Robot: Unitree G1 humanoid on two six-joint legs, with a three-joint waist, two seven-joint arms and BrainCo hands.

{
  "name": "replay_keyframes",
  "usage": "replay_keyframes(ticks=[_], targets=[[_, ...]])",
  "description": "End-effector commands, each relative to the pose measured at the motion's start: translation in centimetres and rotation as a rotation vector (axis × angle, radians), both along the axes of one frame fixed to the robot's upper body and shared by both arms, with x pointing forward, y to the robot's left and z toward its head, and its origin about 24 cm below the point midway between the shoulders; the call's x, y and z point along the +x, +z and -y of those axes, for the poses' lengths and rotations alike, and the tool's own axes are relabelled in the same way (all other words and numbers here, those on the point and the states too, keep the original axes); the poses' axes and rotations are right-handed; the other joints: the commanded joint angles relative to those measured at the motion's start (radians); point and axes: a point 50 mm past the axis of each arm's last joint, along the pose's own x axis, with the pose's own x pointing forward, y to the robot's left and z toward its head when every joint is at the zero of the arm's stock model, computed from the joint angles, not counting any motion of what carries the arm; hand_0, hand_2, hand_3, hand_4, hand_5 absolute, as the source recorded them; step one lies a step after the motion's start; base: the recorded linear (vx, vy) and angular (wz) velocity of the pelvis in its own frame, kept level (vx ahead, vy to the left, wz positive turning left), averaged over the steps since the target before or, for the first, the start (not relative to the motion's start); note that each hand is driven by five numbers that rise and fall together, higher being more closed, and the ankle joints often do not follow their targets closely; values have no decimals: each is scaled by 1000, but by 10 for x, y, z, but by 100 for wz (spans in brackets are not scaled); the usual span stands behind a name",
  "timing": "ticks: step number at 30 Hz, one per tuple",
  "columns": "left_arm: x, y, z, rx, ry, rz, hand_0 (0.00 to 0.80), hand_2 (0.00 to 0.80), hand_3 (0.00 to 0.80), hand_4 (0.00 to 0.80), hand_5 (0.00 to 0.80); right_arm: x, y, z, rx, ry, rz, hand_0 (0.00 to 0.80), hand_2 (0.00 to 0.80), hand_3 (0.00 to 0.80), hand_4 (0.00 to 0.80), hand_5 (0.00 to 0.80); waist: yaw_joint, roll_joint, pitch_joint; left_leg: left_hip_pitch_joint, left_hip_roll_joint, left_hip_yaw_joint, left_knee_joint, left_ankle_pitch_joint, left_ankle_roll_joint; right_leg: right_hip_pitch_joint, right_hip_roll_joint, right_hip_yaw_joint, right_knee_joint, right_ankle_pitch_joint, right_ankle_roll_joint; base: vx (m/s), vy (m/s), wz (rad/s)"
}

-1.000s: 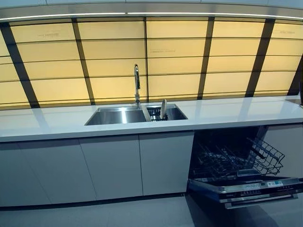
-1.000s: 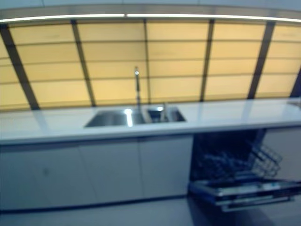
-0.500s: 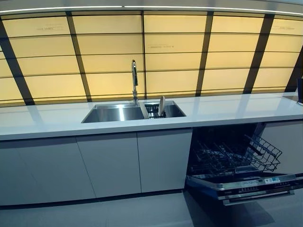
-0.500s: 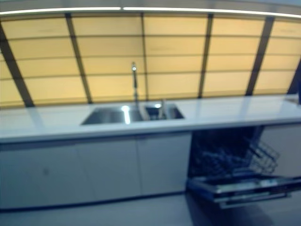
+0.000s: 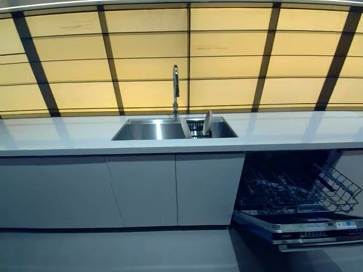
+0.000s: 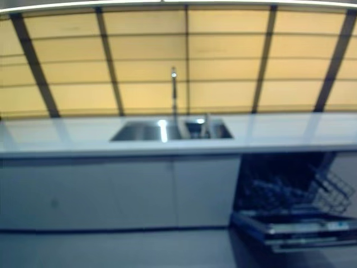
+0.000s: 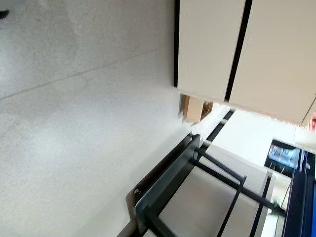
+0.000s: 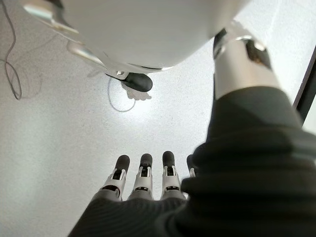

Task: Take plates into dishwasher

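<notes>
A pale plate stands on edge in a black rack in the right basin of the steel sink. The dishwasher under the counter at the right has its door folded down. Its wire rack is pulled out and looks bare. Neither hand shows in the eye views. In the right wrist view my right hand hangs over the floor with straight fingers and holds nothing. The left wrist view shows floor and cabinet fronts.
A tall tap rises behind the sink. The long white counter runs across the view above closed white cabinet doors. Grey floor lies between me and the cabinets. A dark frame shows in the left wrist view.
The whole picture has shifted right, so the camera has moved. The plate, sink and dishwasher stay where they were.
</notes>
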Motion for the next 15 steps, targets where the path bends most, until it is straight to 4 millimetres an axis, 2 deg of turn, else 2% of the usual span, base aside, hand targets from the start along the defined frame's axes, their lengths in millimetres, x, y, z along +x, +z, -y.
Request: replay_keyframes(ticks=[1,8,12,14,15], targets=[[22,3,1,29,-22,37,0,0,0,0,0,16,-1,-20,0,54,-2,0,0,0,0,0,22,-45,31,-12,-107,-34,-4,-11,96,-4,46,3,14,13,9,11,-81,2],[31,6,-4,68,-46,69,0,0,0,0,0,17,0,-18,-3,23,-15,0,0,0,0,0,2,-49,55,15,-85,-33,9,-7,96,-12,72,22,85,-24,-15,25,-99,0],[34,6,-4,67,-34,82,0,0,0,0,0,18,0,-16,-4,16,-10,0,0,0,0,0,-1,-52,58,15,-82,-28,38,-19,93,-10,72,24,90,-28,-19,20,-39,-1],[39,8,-3,65,-10,116,0,0,0,0,0,22,2,-12,-6,14,1,0,0,0,0,0,-9,-75,82,-53,-77,-4,243,-68,82,-20,58,38,123,-37,-39,49,-106,-5],[40,8,-3,70,6,135,0,0,0,0,0,22,2,-11,-6,13,1,0,0,0,0,0,-10,-83,91,-77,-78,2,306,-84,87,-24,54,44,132,-41,-45,46,-102,-13]])
